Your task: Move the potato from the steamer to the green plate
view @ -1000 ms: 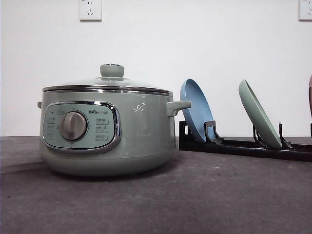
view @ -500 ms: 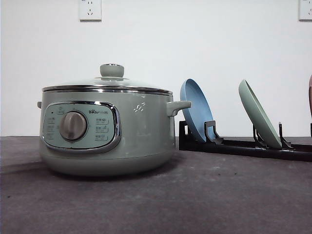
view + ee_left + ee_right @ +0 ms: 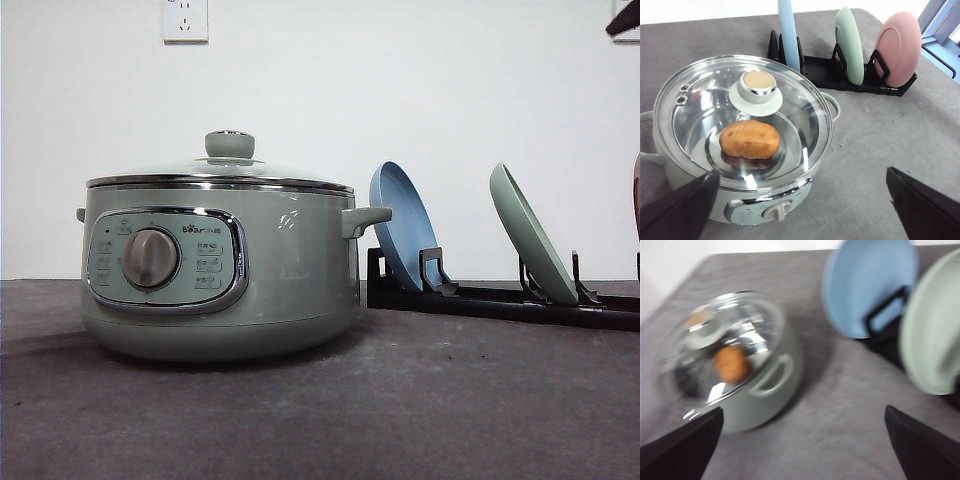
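The steamer (image 3: 215, 265) stands on the left of the table with its glass lid (image 3: 742, 115) on. Through the lid I see the brown-orange potato (image 3: 750, 139) lying on the bottom; it also shows as an orange blur (image 3: 731, 364) in the right wrist view. The green plate (image 3: 530, 235) leans upright in a black rack (image 3: 500, 298) at the back right. My left gripper (image 3: 801, 171) hovers open above the front of the steamer, holding nothing. My right gripper (image 3: 803, 408) is open over the table between the steamer (image 3: 740, 375) and the green plate (image 3: 932, 325).
A blue plate (image 3: 402, 225) stands in the rack between the steamer and the green plate, and a pink plate (image 3: 897, 47) stands beyond the green one. A dark piece of an arm (image 3: 625, 18) shows at the top right. Bare grey table (image 3: 450, 400) lies in front of the rack.
A dark piece of an arm has come into the top right corner of the front view. The steamer and the plates have not moved.
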You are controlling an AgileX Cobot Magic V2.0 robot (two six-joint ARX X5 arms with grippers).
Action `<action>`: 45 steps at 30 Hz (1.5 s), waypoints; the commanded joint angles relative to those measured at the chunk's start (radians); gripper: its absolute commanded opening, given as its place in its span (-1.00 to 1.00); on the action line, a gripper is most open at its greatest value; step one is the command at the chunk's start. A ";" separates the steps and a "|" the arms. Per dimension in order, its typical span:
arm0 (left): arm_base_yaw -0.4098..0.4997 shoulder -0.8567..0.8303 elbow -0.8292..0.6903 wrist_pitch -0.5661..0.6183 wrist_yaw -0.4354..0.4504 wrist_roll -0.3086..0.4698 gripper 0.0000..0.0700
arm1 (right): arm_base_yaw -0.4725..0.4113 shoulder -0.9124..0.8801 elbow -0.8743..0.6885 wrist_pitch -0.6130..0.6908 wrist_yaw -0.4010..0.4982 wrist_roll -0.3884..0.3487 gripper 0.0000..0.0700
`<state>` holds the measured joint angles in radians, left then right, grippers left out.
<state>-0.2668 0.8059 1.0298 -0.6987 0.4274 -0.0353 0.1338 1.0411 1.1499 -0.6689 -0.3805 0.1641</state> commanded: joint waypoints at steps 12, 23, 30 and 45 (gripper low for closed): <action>-0.005 0.006 0.024 0.018 0.007 0.005 1.00 | -0.015 0.516 0.379 0.011 0.121 0.039 0.72; -0.012 0.039 0.024 0.017 0.008 0.005 1.00 | -0.043 0.768 0.533 0.083 0.121 0.101 0.72; -0.023 0.040 0.024 0.016 0.007 0.005 1.00 | -0.069 0.826 0.533 0.129 0.115 0.144 0.33; -0.025 0.040 0.024 0.012 0.007 0.005 1.00 | -0.071 0.828 0.533 0.126 0.029 0.169 -1.00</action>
<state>-0.2864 0.8402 1.0300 -0.6987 0.4276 -0.0353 0.0589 1.8523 1.6569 -0.5523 -0.3466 0.3160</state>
